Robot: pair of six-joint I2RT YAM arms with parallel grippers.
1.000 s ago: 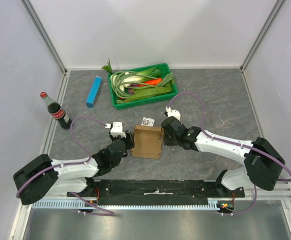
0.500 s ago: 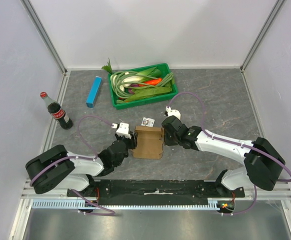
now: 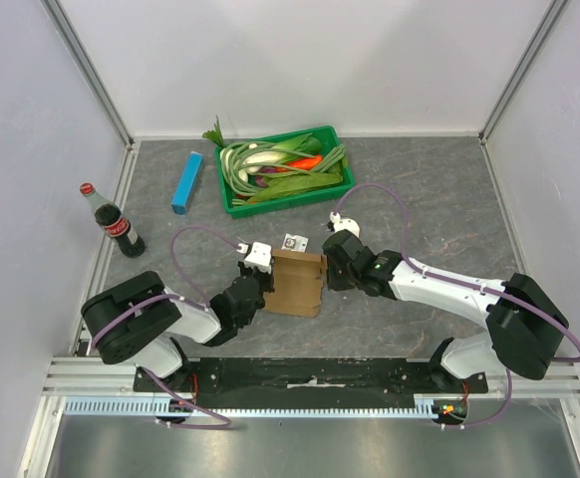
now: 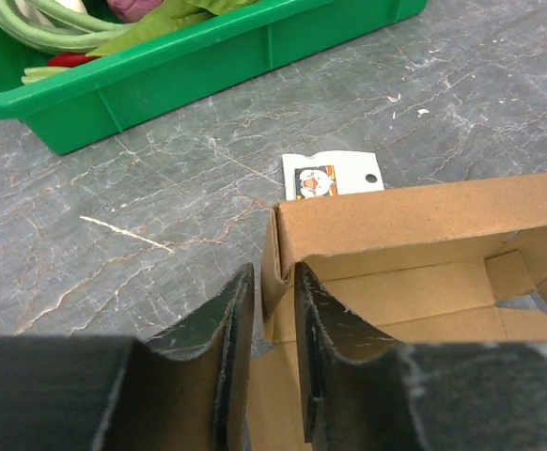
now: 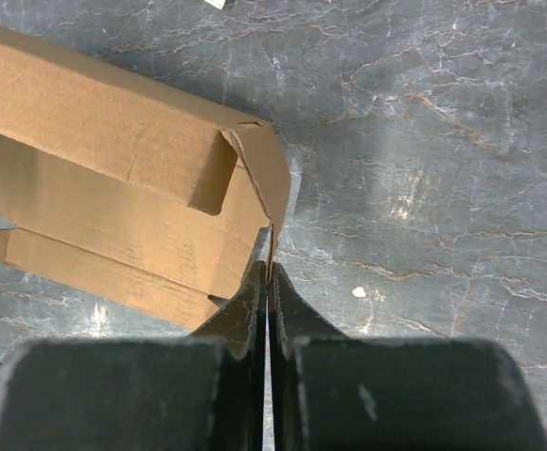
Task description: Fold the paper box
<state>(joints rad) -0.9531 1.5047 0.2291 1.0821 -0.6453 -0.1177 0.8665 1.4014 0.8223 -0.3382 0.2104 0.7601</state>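
Note:
The paper box (image 3: 298,284) is a brown cardboard piece, partly opened up, lying on the grey table between my two arms. In the left wrist view its open inside faces the camera (image 4: 414,216). My left gripper (image 3: 263,286) is at its left end. That gripper (image 4: 273,274) has its jaws on either side of the box's upright left wall, narrow but open, with a gap still showing beside the outer finger (image 4: 234,319). My right gripper (image 3: 326,271) is at the right end. Its jaws (image 5: 267,272) are shut on a thin edge of the box's end flap (image 5: 259,174).
A small white card (image 3: 292,242) lies just behind the box. A green tray (image 3: 288,202) of vegetables stands farther back, a slim blue box (image 3: 186,182) to its left, and a cola bottle (image 3: 118,226) near the left edge. Walls enclose the table.
My left arm has pushed in toward the box's left end and its jaws have narrowed around the left wall. The right gripper has stayed shut on the flap.

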